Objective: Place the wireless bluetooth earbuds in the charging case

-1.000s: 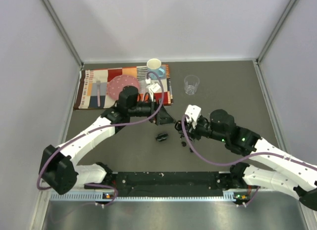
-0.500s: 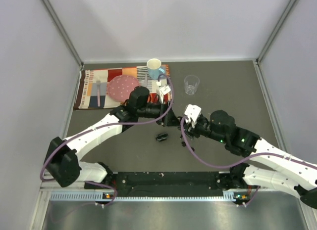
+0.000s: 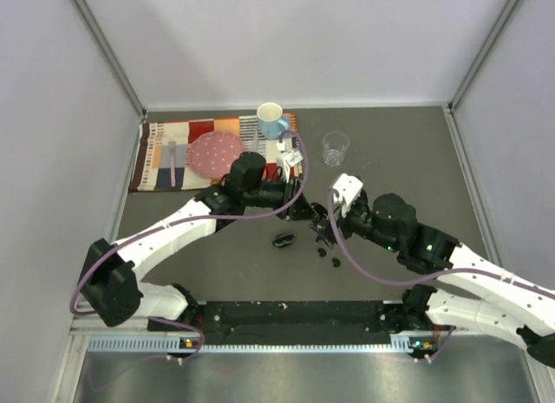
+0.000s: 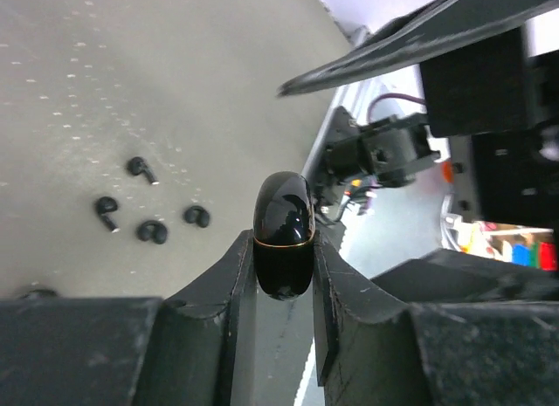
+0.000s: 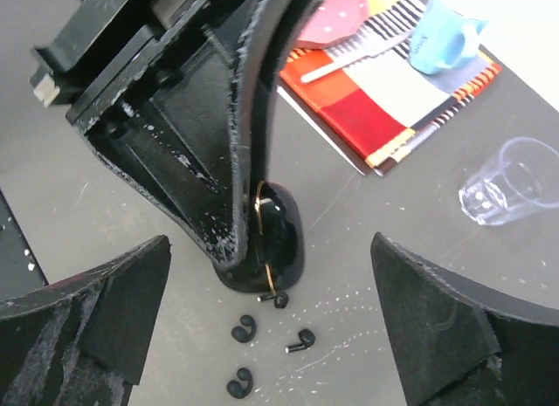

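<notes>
Midway across the desk (image 4: 131,74), the left hand (image 4: 284,271) pinches the black charging case (image 4: 283,218); four earbuds (image 4: 151,231) lie loose beside it, and the right hand (image 5: 271,310) gapes wide nearby.

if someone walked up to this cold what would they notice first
First the glossy black charging case with its gold seam, pinched in the left gripper in the middle of the scene. Next to it four tiny black earbuds lie scattered loose, with the right gripper spread wide open close by. After that, the bright striped placemat at the far left draws the eye.
</notes>
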Controlling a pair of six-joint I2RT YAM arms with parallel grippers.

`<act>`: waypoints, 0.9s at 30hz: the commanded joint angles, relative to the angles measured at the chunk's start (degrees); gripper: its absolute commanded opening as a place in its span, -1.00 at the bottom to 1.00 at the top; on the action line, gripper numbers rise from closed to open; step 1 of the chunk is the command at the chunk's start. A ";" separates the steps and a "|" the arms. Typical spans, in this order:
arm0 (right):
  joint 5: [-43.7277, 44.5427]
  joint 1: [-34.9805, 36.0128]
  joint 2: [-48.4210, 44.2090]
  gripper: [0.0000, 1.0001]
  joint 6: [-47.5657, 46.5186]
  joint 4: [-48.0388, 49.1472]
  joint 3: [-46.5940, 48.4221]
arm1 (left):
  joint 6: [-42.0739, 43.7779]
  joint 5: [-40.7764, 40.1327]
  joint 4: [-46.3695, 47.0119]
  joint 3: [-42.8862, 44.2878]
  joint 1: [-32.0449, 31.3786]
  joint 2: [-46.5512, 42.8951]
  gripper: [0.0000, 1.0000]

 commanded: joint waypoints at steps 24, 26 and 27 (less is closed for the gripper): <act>-21.88 -17.52 5.77 0.90 76.00 -3.15 12.83 | 48.45 -44.41 23.86 -17.96 -7.23 -22.85 -1.00; -21.36 -17.34 7.43 0.89 76.45 -3.41 14.14 | 51.35 -46.70 24.66 -17.62 -9.08 -21.89 -1.00; -20.40 -17.25 7.88 0.87 76.71 -3.85 14.50 | 52.15 -47.32 24.75 -17.35 -9.52 -21.36 -1.00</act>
